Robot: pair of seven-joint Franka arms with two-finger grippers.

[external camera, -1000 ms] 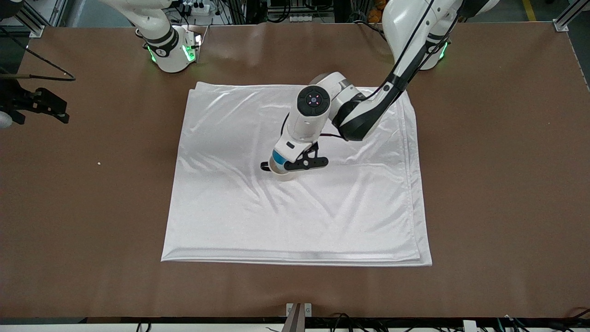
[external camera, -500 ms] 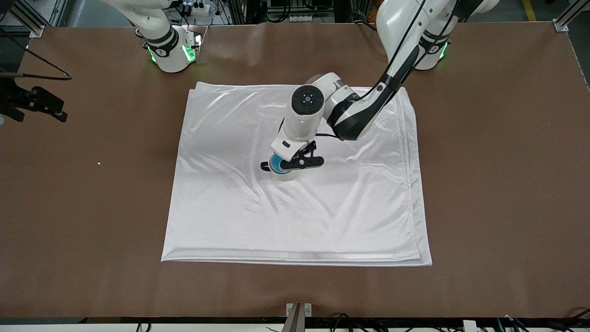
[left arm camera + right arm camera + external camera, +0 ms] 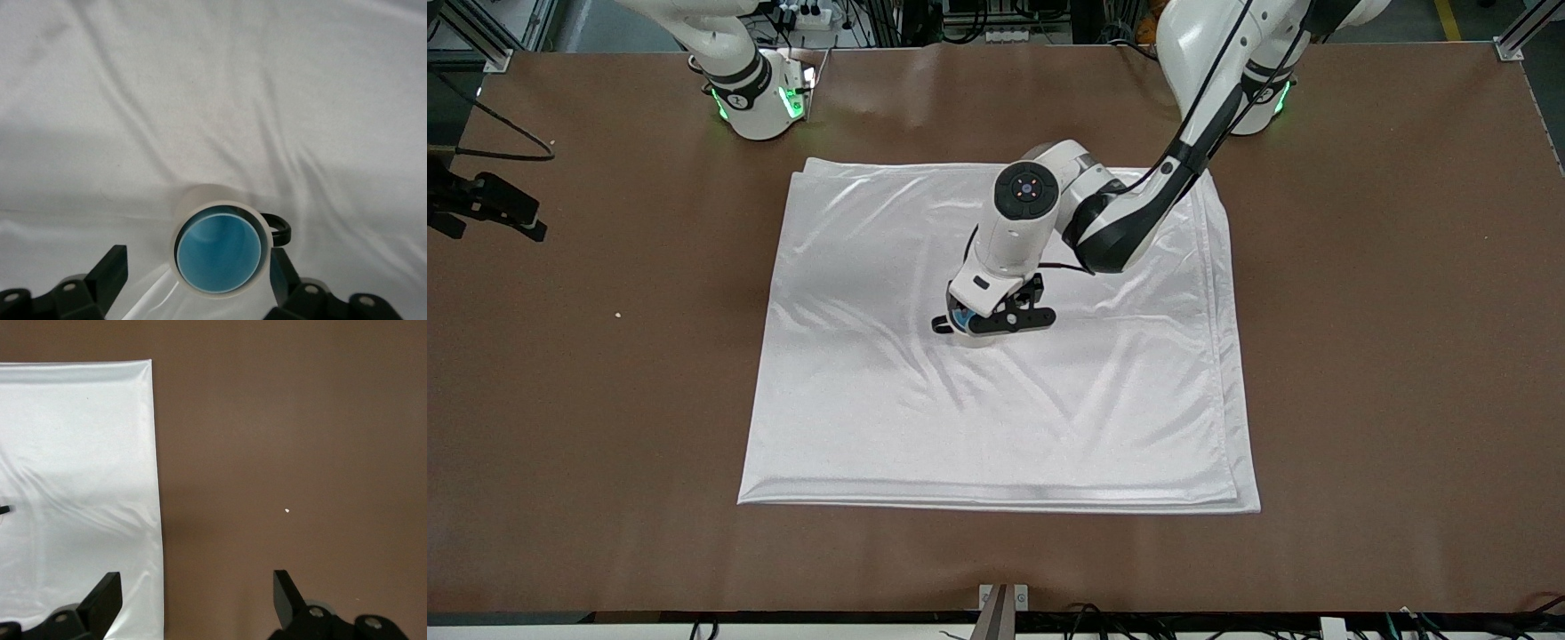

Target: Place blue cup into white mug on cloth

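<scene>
The fingers [image 3: 110,265] of the left gripper [image 3: 197,280] stand spread wide on either side of the white mug [image 3: 200,203], low in the left wrist frame. The blue cup [image 3: 220,250] sits nested inside the mug, upright on the cloth [image 3: 1049,427] near the centre of the front frame. The right gripper [image 3: 193,597], fingers wide, waits over bare table [image 3: 300,440] beside the cloth's edge.

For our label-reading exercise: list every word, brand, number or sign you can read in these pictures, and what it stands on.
None can be read.
The blue cup, white mug and cloth are plain.
The left gripper and right gripper carry no legible marking.
The table bears no text.
</scene>
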